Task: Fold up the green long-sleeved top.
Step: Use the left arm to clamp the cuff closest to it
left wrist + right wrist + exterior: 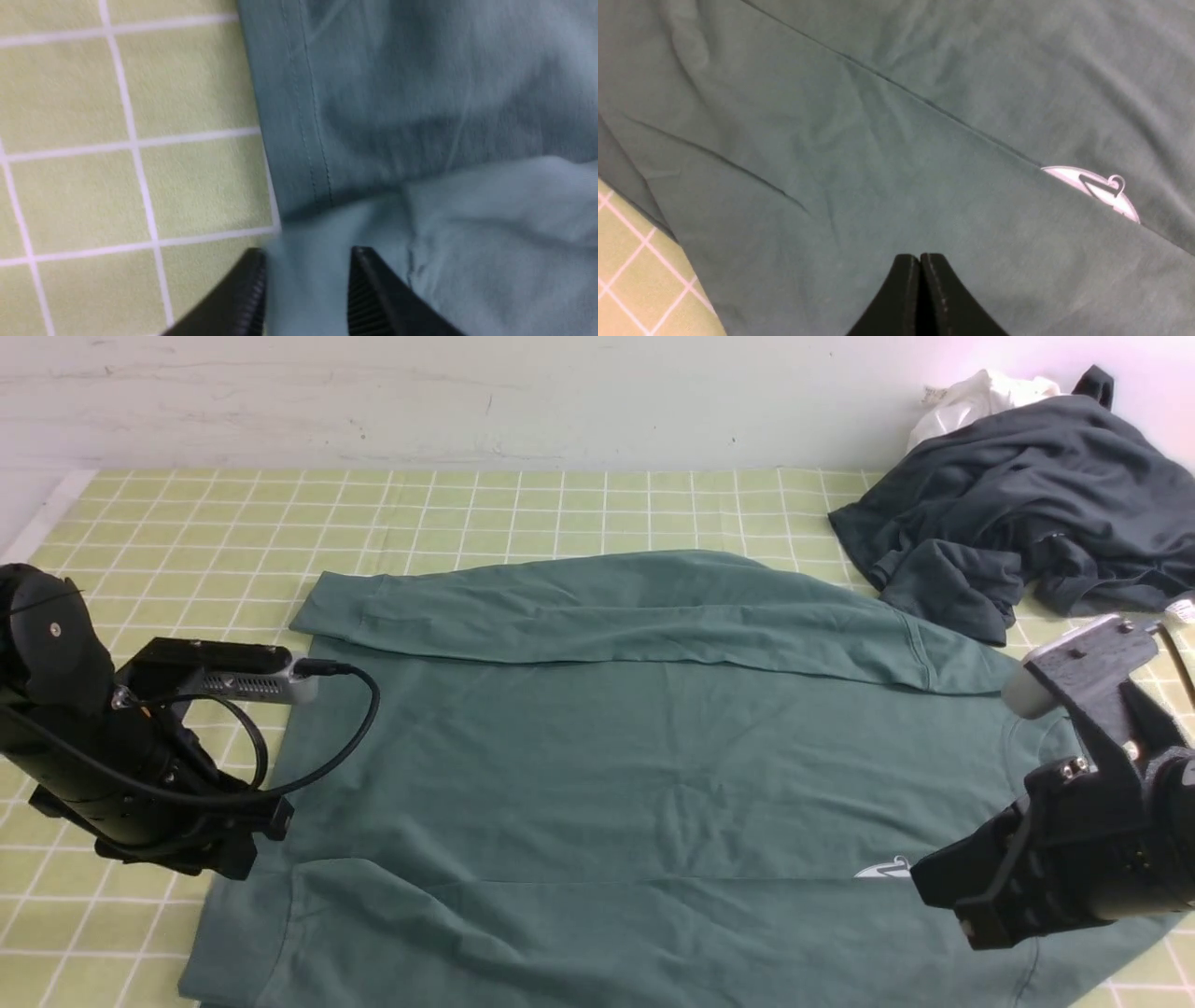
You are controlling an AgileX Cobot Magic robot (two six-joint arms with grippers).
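Open room: checked cloth (233,513), bare along the far side and the left edge.
Obstacles: green top (607,756) spread across the middle; dark garment (1018,513) heaped far right; white cloth (971,397) bunched behind it.

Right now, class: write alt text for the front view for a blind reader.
A green long-sleeved top lies flat on a checked mat, both sleeves folded across its body. The left tool and right tool sit at its side edges; a dark grey garment lies crumpled far right.

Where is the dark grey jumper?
In the front view, the dark grey garment lies crumpled at the far right corner of the table, just beyond the green top, with a white cloth behind it.
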